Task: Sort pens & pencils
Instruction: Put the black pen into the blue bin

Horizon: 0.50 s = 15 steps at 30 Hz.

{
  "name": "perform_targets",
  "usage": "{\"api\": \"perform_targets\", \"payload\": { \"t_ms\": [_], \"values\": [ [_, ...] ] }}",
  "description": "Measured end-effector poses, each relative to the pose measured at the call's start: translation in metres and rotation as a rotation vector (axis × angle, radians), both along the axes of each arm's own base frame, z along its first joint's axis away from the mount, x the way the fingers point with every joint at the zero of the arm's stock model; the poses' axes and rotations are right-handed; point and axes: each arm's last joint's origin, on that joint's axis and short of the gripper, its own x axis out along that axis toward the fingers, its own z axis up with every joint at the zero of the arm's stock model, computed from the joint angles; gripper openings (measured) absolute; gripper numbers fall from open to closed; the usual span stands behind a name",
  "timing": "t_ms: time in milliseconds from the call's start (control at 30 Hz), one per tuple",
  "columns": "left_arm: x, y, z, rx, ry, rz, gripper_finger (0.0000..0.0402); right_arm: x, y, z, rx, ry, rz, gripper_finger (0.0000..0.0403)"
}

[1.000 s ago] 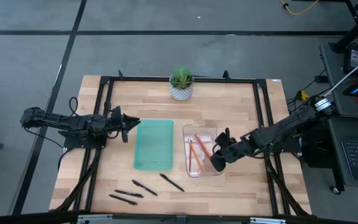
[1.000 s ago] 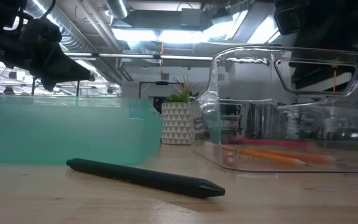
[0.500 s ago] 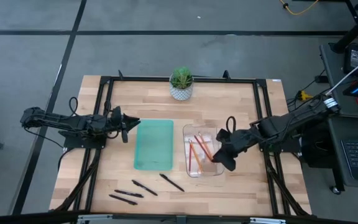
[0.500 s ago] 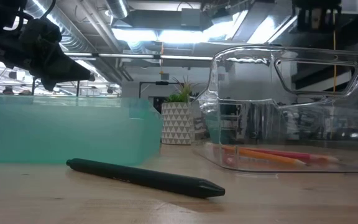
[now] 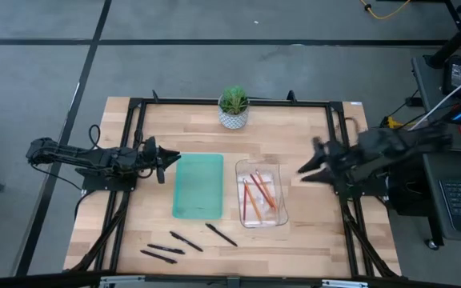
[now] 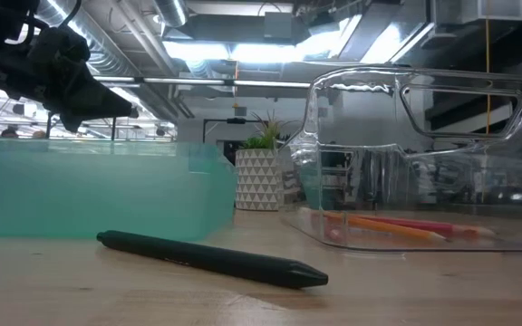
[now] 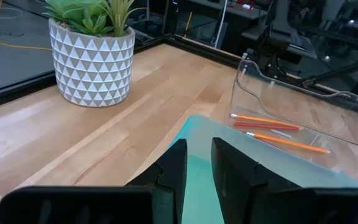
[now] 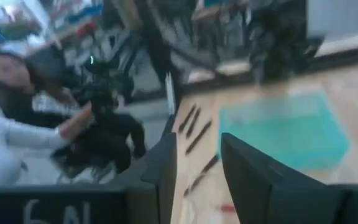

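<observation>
Four orange and red pencils lie flat on the floor of a clear container; the low view shows them through its wall. Several black pens lie on the wood near the table's near edge, one close to the low camera. My right gripper hovers open to the right of the container, over the table's right side. My left gripper is slightly open and hangs still beside the left edge of the teal tray, empty.
A potted plant stands at the far edge, behind the two containers. Black frame rails run along the table's left and right sides. A person shows beyond the table in the right wrist view. Bare wood lies between pens and tray.
My right gripper has drawn back from over the clear container's near right corner, moving up and toward the table's right and far edges, turning as it goes. A red pencil in the container has settled flat beside the orange ones. The left arm has kept still.
</observation>
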Motion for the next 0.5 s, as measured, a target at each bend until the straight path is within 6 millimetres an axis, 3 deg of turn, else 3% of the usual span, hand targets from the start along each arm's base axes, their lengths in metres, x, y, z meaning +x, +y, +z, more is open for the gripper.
{"api": "perform_targets", "payload": {
  "t_ms": [67,200,333,500],
  "values": [
    [0.0,0.0,0.0,0.0,0.0,0.0,0.0069,-0.014,-0.006,-0.003,-0.007,-0.034,-0.027,0.0126],
    [0.0,0.0,0.0,0.0,0.0,0.0,0.0069,-0.031,-0.013,-0.03,-0.026,-0.038,-0.092,0.0126],
    [0.0,0.0,0.0,0.0,0.0,0.0,0.0069,-0.047,-0.021,-0.053,-0.047,-0.175,-0.171,0.0126],
    [0.0,0.0,0.0,0.0,0.0,0.0,0.0069,-0.052,-0.026,-0.092,-0.079,-0.274,-0.243,0.0127]
  ]
}}
